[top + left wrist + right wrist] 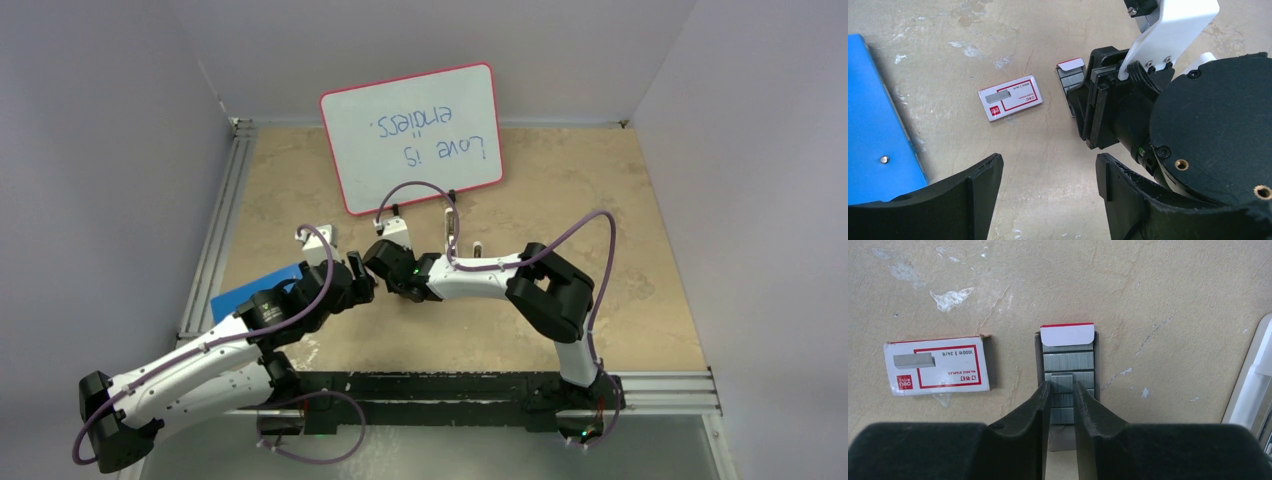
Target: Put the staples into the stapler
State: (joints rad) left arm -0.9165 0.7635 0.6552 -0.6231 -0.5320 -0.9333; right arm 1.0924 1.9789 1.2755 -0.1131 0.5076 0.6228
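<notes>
The staples point(1068, 360) lie as silvery strips in a grey tray with a red-and-white flap; the tray point(1069, 79) also shows in the left wrist view. My right gripper point(1062, 385) reaches down into the tray, its fingertips pressed on either side of one short strip. My left gripper point(1048, 170) hovers open over bare table just short of the right gripper point(1093, 117), holding nothing. The slim white stapler point(452, 232) with its metal channel lies behind the right forearm.
The red-and-white staple box point(938, 365) lies flat left of the tray. A blue board point(873, 130) lies at the left. A propped whiteboard point(410, 135) stands at the back. A white edge point(1253, 380) shows at the right border.
</notes>
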